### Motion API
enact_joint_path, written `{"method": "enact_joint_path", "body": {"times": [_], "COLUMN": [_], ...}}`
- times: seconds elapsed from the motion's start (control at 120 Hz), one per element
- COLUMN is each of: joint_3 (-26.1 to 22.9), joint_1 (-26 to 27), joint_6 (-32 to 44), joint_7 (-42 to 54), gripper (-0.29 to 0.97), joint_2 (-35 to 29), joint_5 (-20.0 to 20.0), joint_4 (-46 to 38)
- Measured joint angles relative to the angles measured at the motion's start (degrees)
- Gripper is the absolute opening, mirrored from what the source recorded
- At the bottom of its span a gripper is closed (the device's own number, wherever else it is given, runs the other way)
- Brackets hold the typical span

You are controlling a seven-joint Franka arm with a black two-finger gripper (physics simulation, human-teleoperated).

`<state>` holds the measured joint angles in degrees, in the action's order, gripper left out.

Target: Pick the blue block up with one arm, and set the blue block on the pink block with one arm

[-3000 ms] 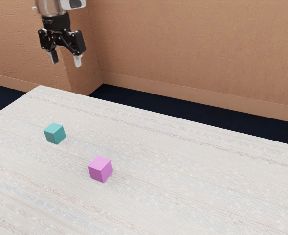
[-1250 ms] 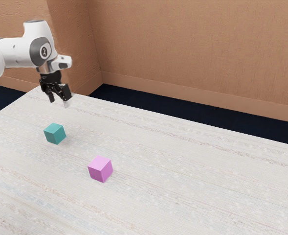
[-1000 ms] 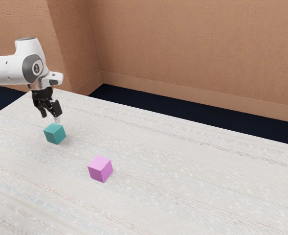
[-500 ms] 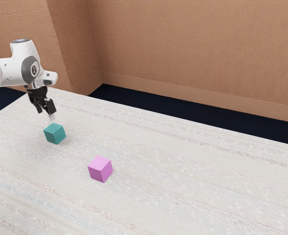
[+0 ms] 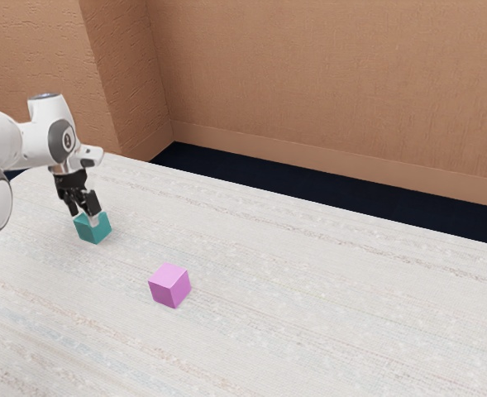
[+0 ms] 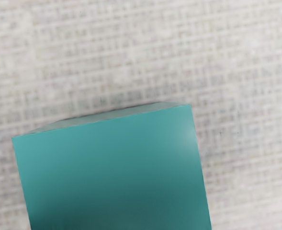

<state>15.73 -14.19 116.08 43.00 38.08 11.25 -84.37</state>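
Exterior view: my gripper (image 5: 87, 212) hanging low at blue block (image 5: 94, 229), jaws standing apart, released, straddling block's top. Block sitting on pale wood-grain table (image 5: 309, 289), toward exterior view's left, near table's far edge. Pink block (image 5: 169, 285) lying well apart from it, nearer camera, toward exterior view's right. Wrist view: I'm seeing blue block reading more teal than blue, plain matte faces, crisp edges, sitting on table right under my hand.

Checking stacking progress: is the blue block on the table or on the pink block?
On the table: the blue block rests on the table, apart from the pink block, with the gripper down at it.
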Motion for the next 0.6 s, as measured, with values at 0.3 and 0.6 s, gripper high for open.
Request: {"method": "enact_joint_path", "body": {"times": [0.3, 0.6], "joint_3": [0.51, 2.07], "joint_1": [0.64, 1.72], "joint_6": [1.59, 2.34], "joint_7": [0.18, -0.17], "gripper": [0.68, 0.68], "joint_2": [1.91, 4.32], "joint_5": [0.96, 2.82], "joint_4": [0.22, 2.23]}}
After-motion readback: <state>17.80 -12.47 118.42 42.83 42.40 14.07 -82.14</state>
